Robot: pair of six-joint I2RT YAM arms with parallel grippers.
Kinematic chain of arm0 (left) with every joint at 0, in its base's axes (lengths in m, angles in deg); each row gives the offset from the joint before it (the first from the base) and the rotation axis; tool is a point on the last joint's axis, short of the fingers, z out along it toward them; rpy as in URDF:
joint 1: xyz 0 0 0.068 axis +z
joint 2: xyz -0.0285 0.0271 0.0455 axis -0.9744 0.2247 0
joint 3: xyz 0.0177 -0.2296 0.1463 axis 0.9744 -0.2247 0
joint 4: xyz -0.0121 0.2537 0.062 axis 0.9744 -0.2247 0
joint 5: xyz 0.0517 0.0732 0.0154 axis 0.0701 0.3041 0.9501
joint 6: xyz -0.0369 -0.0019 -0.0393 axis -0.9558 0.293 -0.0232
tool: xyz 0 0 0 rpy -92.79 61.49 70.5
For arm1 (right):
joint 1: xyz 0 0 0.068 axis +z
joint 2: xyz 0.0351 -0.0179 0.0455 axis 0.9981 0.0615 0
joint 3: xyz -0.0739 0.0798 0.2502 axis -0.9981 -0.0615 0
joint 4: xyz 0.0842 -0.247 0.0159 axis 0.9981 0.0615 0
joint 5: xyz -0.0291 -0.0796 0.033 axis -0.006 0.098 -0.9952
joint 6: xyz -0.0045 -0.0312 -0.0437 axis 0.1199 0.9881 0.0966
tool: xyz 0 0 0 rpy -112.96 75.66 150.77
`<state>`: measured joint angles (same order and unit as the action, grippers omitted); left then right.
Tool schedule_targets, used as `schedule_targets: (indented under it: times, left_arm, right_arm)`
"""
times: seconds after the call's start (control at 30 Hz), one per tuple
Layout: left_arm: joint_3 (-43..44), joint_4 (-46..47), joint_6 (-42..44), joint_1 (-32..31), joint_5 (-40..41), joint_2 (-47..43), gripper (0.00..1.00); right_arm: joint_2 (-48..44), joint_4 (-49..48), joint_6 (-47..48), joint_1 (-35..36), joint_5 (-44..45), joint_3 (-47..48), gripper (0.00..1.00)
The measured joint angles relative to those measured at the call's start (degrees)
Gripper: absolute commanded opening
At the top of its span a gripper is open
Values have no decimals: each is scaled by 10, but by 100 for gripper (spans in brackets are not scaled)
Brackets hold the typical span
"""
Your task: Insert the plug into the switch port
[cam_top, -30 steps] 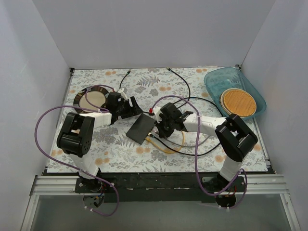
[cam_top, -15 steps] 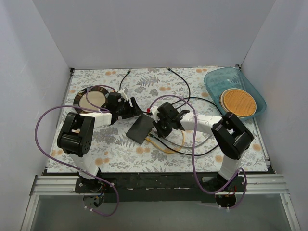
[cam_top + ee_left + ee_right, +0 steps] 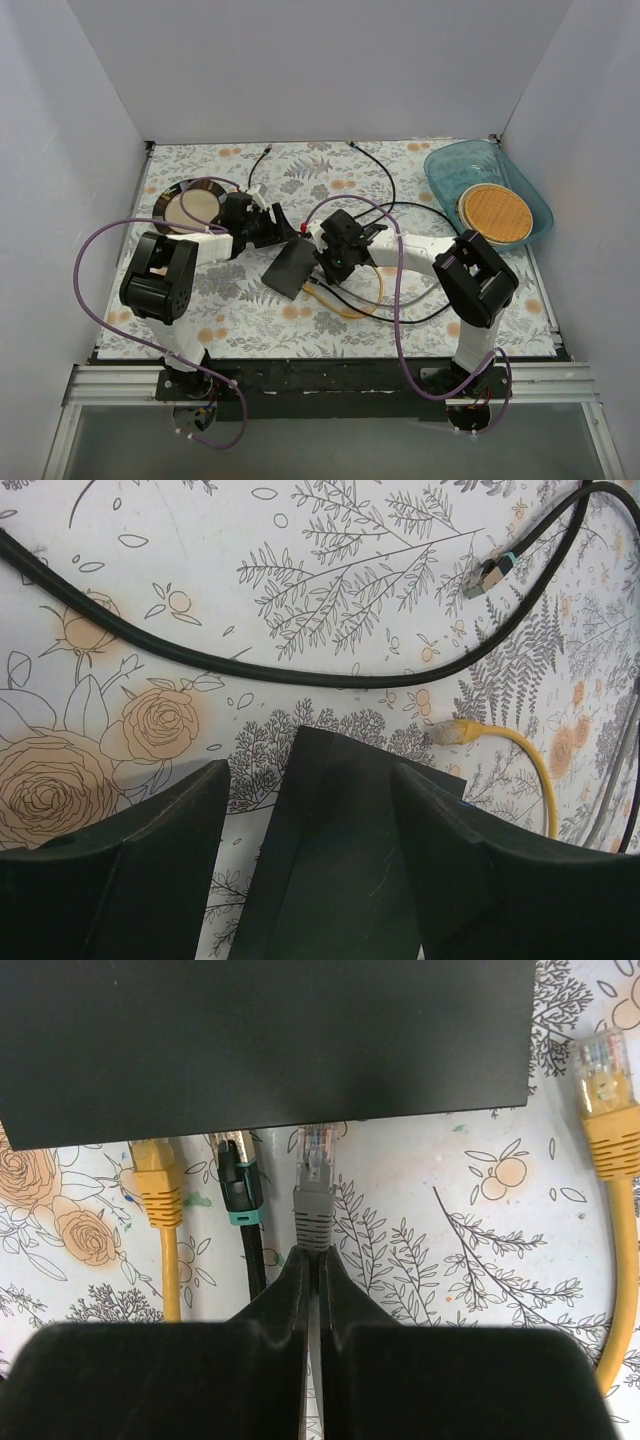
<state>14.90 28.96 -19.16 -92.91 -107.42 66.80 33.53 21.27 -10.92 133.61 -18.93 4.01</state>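
Note:
The switch (image 3: 289,268) is a flat matte-black box lying mid-table. In the right wrist view it (image 3: 270,1040) fills the top, with its near long edge facing my fingers. My right gripper (image 3: 312,1260) is shut on the rear of a grey plug (image 3: 313,1190), whose clear tip meets the switch's edge. A yellow plug (image 3: 155,1182) and a black plug with a teal band (image 3: 236,1182) sit at the same edge to its left. My left gripper (image 3: 310,810) is open, its fingers either side of the switch's far end (image 3: 350,870). From above it (image 3: 283,229) sits behind the switch, and the right gripper (image 3: 325,255) sits just right of it.
A loose yellow plug (image 3: 605,1085) lies right of the switch. Black and yellow cables (image 3: 385,300) loop across the mat near the right arm. A round dark-rimmed plate (image 3: 195,205) sits at the back left. A blue tray (image 3: 440,175) with a cork disc (image 3: 494,213) sits at the back right.
My right gripper has hardly moved, with the grey plug in it. The left gripper has edged slightly closer to the switch's far end.

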Motion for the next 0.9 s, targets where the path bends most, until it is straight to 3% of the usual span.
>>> schedule_targets:
  times: [0.9]
  left_arm:
    - [2,4,0,0,-19,11,61]
  right_arm:
    - [51,84,4,10,17,86,1]
